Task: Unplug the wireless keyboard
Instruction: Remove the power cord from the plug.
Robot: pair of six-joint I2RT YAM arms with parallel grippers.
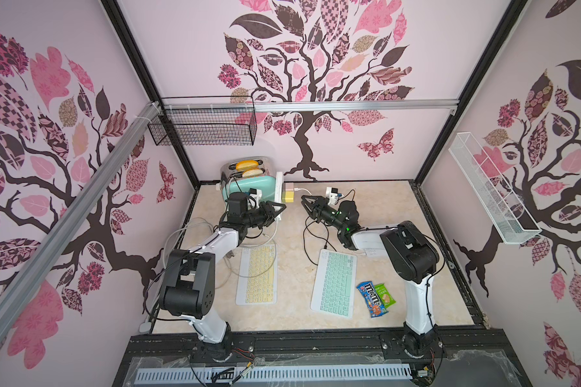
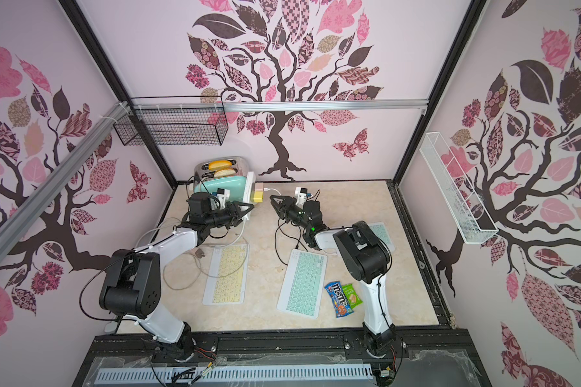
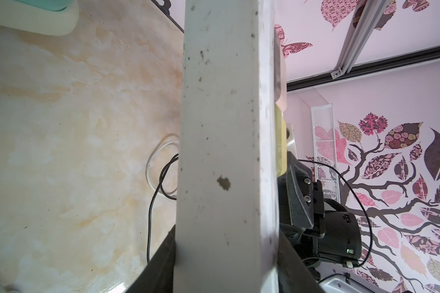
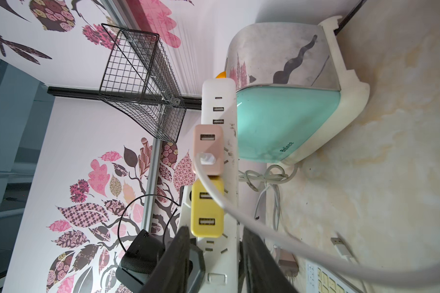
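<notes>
Left hand (image 1: 277, 210) is clamped on the strip (image 3: 226, 126), holding it up on edge against the toaster (image 4: 277, 121). Right hand (image 1: 307, 204) sits just off the strip's socket face with its fingers spread, nothing pinched as far as I can see.

The bit to pull is the white plug (image 4: 206, 159). It's seated in the pink adapter (image 4: 217, 147) on the strip, in the port nearer the yellow adapter (image 4: 203, 208).

My guess is it's light, hard, smooth plastic held only by friction, so pinch its short body across the 2 flat sides and pull straight off the strip's face. Don't grab the cable (image 4: 212, 190). It looks soft and would just bend or slip. The pink adapter might come out too.

Can't tell if the cable feeds the yellow keyboard (image 1: 257, 274) or the green keyboard (image 1: 334, 284). Both lie flat on the tabletop, on the robot's side of the strip.
</notes>
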